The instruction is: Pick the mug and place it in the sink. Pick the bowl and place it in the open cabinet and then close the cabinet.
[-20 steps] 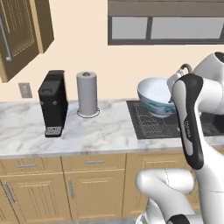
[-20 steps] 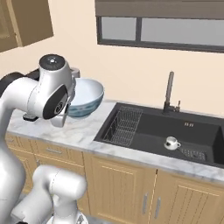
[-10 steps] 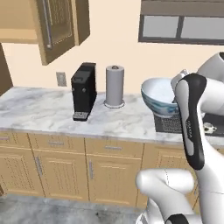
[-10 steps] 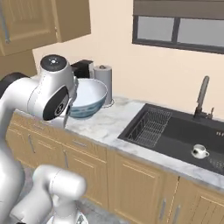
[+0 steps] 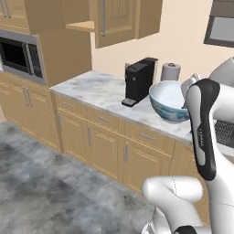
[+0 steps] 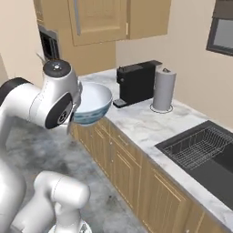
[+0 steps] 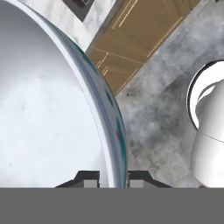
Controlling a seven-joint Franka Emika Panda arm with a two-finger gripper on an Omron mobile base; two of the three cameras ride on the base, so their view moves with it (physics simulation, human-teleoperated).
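Standing beside bowl (image 5: pixel 170 100): coffee machine (image 5: pixel 139 80), towel roll (image 5: pixel 170 71)

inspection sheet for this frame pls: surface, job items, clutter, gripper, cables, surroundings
surface: marble counter, bare between the appliances and the sink.
job's things: bowl held up off the counter; sink with wire rack at right; upper cabinet door ajar, shelf visible.
clutter: black coffee machine and paper-towel roll side by side at the wall.
grippers: gripper pinches the bowl's rim, one finger inside, one outside.
cables: nothing seen.
surroundings: microwave built in at left, lower cabinets, grey floor, window.
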